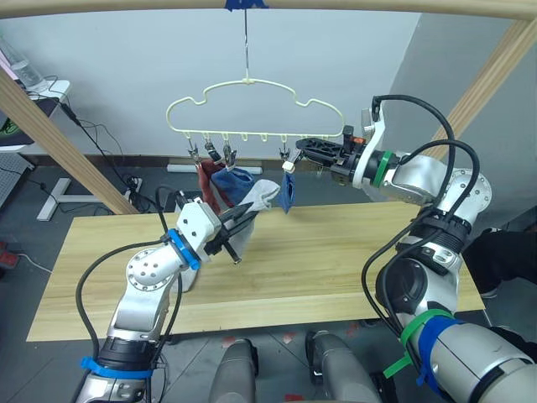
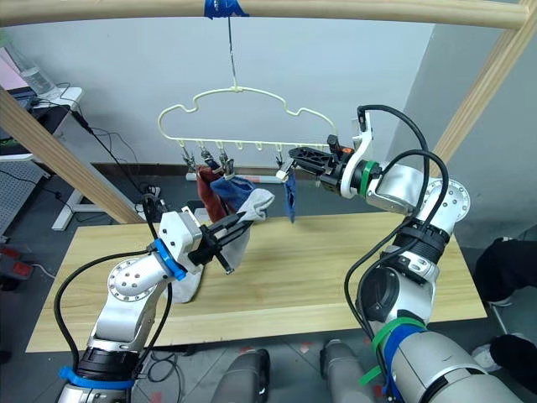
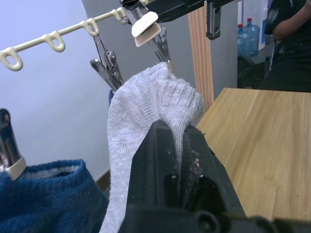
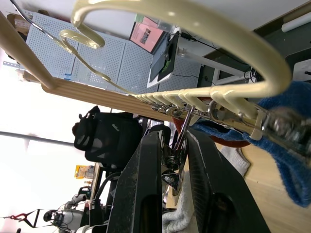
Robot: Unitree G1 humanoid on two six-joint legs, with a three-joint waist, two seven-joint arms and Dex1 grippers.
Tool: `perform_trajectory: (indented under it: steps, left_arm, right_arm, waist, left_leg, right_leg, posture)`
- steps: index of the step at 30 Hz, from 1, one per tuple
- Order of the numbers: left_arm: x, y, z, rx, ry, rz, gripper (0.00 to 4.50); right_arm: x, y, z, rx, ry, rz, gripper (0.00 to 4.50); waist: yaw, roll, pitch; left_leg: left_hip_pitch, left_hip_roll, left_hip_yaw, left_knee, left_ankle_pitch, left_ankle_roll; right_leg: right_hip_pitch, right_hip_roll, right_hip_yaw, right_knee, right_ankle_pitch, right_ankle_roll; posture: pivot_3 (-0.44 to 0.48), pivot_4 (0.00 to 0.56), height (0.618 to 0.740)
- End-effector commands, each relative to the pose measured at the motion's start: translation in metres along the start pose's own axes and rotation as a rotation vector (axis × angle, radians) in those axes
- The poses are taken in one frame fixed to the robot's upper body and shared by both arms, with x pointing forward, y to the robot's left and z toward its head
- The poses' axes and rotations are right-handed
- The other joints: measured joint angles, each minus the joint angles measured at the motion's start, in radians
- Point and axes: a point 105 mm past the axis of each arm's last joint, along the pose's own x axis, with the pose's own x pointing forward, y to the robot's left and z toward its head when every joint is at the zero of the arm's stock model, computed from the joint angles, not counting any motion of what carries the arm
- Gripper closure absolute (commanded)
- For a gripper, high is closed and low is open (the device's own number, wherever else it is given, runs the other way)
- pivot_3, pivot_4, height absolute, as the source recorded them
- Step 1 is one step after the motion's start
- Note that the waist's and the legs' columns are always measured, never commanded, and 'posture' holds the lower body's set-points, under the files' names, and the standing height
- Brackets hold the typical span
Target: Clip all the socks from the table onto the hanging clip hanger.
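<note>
Left gripper [image 3: 182, 145] jaws pinching grey sock [image 3: 146, 102] below clip [image 3: 163, 43]; right gripper [image 4: 175, 160] jaws squeezing that clip.

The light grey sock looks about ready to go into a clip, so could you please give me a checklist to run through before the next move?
1. Left end effector shut on the soft light grey ankle sock: ok.
2. Right end effector pinching a small metal clip on the pale yellow-green wire clip hanger: ok.
3. Clip mouth open wide enough for the fabric: cannot tell.
4. Sock edge raised to the clip: ok, it lies right beneath it in the left wrist view.
5. Sock edge already between the clip's tips: cannot tell.
6. Hanger hook on the round wooden pole: ok.
</note>
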Motion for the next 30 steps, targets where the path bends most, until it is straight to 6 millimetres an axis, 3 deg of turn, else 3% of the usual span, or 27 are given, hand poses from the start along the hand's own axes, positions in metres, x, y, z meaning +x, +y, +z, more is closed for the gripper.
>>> perform_trajectory:
  steps: [1, 17, 30]
  left_arm:
    - [0.003, 0.005, 0.011, 0.042, -0.049, 0.02, 4.48]
    - [0.011, 0.011, 0.012, 0.044, -0.078, 0.024, 4.48]
    - [0.021, 0.013, 0.026, 0.048, -0.104, 0.02, 4.48]
  right_arm:
    - [0.0, 0.012, -0.001, -0.023, 0.004, 0.051, 3.83]
    - [0.001, 0.012, -0.006, -0.027, 0.018, 0.042, 3.83]
    - [0.001, 0.009, -0.006, -0.023, 0.017, 0.027, 3.83]
  waist:
    - [-0.001, 0.0, 0.0]
    - [-0.003, 0.0, 0.0]
    - [-0.011, 0.0, 0.001]
  left_leg:
    - [0.0, 0.0, 0.0, 0.0, 0.0, 0.0]
    - [0.0, 0.0, 0.0, 0.0, 0.0, 0.001]
    - [-0.001, 0.0, 0.0, 0.0, -0.001, 0.001]
  right_leg:
    - [0.0, 0.0, 0.0, 0.0, 0.0, 0.0]
    - [0.0, 0.0, 0.0, 0.0, 0.0, 0.0]
    - [0.0, 0.0, 0.0, -0.001, 0.0, 0.0]
  posture:
    - [0.001, 0.263, 0.74]
    - [0.001, 0.271, 0.74]
    - [0.002, 0.271, 0.74]
